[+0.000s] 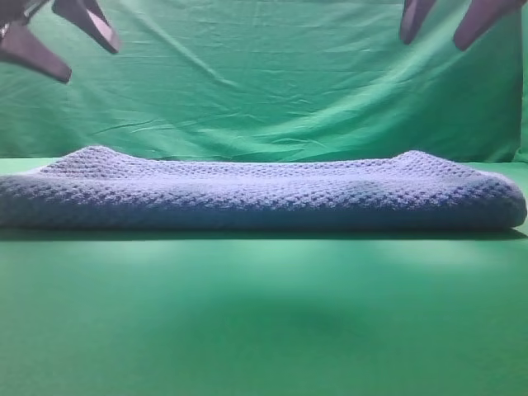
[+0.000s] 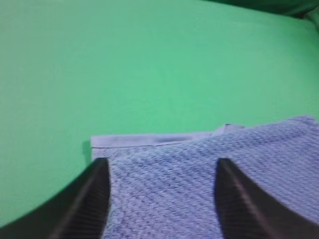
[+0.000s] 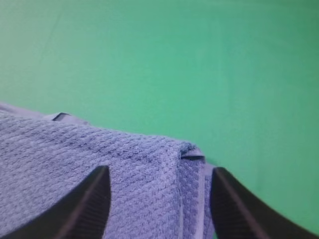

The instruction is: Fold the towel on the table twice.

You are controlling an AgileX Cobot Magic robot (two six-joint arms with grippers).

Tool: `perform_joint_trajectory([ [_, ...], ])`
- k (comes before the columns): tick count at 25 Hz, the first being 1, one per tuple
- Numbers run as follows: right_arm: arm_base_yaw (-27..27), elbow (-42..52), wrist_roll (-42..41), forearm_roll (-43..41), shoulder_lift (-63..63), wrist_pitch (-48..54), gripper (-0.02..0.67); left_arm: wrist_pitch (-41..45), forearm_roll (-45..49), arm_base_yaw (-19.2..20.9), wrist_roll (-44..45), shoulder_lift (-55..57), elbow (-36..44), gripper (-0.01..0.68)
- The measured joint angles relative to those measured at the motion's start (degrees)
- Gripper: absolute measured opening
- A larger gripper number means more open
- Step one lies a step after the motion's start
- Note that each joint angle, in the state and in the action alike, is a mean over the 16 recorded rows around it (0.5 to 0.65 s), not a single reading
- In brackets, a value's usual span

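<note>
The blue-grey waffle-weave towel [image 1: 256,194] lies folded in a long band across the green table [image 1: 264,313]. High above its left end hangs my left gripper [image 1: 62,37], jaws apart and holding nothing. My right gripper [image 1: 450,21] hovers above the right end, also open and empty. In the left wrist view the dark fingers [image 2: 89,199] frame the towel's corner [image 2: 199,174] with its pale hem. In the right wrist view the fingers [image 3: 84,204] stand apart over the towel's folded corner [image 3: 124,169].
A wrinkled green backdrop curtain [image 1: 264,82] hangs behind the table. Bare green table cloth [image 2: 124,64] stretches beyond the towel's edge in both wrist views, and in front of the towel in the exterior view.
</note>
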Motion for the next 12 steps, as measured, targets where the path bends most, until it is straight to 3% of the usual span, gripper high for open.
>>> perform_joint_trajectory([
  [7,0.00,-1.54,0.06,-0.05,-11.26,8.60,0.115,6.52,6.53,1.76,-8.31,-11.84,0.00,0.086],
  [12,0.00,-1.87,0.58,-0.06,-18.97,13.16,0.017,9.93,18.08,1.98,-20.77,-21.13,0.00,0.005],
])
